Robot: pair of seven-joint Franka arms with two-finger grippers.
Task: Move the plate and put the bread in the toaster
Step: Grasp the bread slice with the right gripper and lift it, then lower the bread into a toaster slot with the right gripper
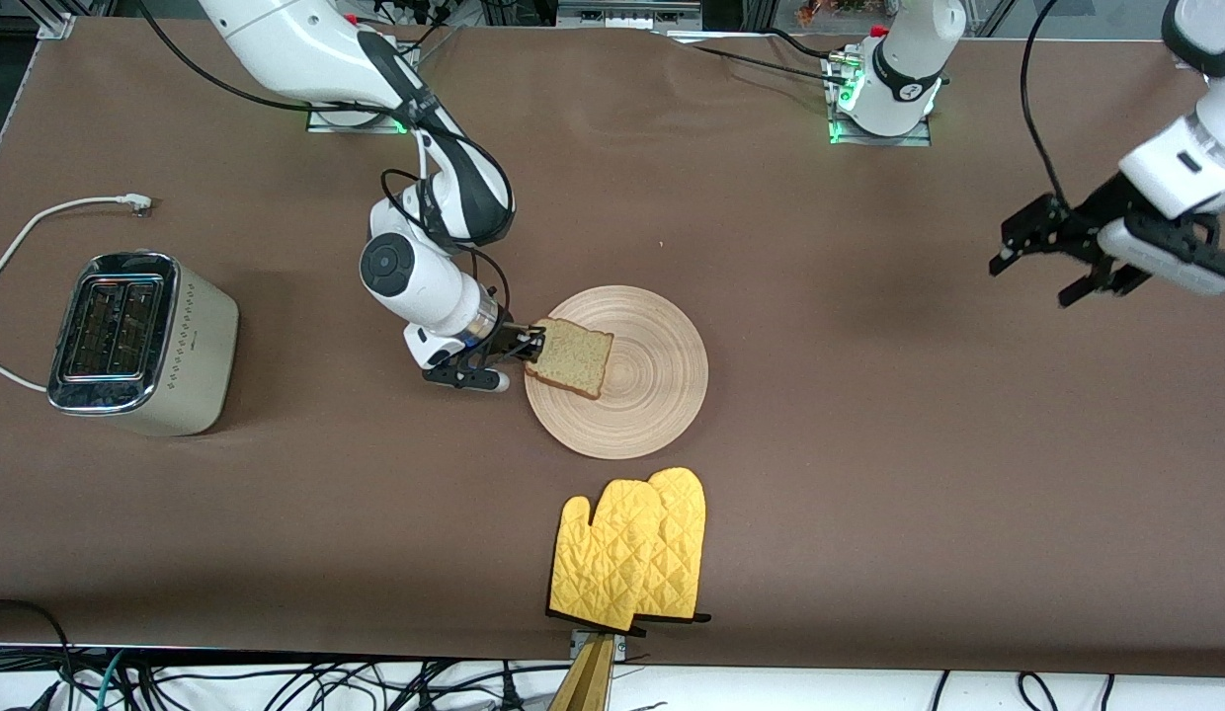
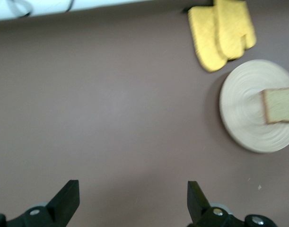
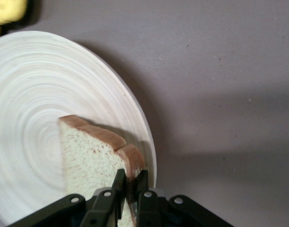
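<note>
The light-wood plate (image 1: 640, 385) lies at mid-table. The bread (image 1: 570, 356), a speckled slice with a brown crust, is tilted over the plate's edge toward the right arm's end. My right gripper (image 1: 530, 346) is shut on the bread's crust edge, seen close in the right wrist view (image 3: 131, 177), where the bread (image 3: 90, 156) stands over the plate (image 3: 35, 94). The cream toaster (image 1: 138, 341) with a chrome top stands at the right arm's end of the table. My left gripper (image 1: 1039, 265) is open and empty, high over the left arm's end; its wrist view (image 2: 133, 189) shows the plate, the bread and the oven mitts.
A pair of yellow oven mitts (image 1: 632, 548) lies nearer the front camera than the plate, close to the table's edge. The toaster's white cord (image 1: 40, 222) loops on the table beside it. Brown table surface lies between the plate and the toaster.
</note>
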